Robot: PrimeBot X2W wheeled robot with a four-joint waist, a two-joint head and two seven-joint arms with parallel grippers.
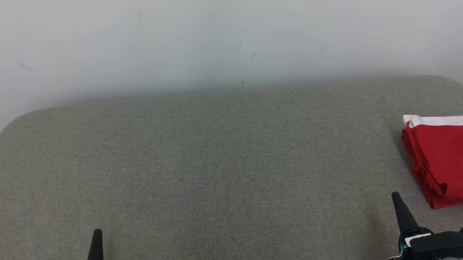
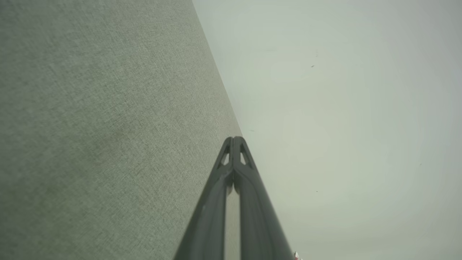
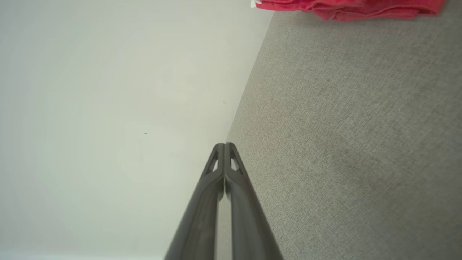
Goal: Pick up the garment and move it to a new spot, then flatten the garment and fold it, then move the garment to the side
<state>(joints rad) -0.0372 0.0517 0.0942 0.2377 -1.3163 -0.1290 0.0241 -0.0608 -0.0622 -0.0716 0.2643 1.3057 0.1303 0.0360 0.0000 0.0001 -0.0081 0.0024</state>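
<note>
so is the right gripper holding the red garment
No, the right gripper is shut on nothing, and the folded red garment lies apart from it on the grey surface.

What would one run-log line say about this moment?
garment: folded, lying far right | left end effector: shut, empty | right end effector: shut, empty

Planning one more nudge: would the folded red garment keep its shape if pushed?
Probably not: the red garment is soft cloth in loose layers, so a push would likely bunch them. The woven grey surface looks grippy; expect dragging, not sliding.
</note>
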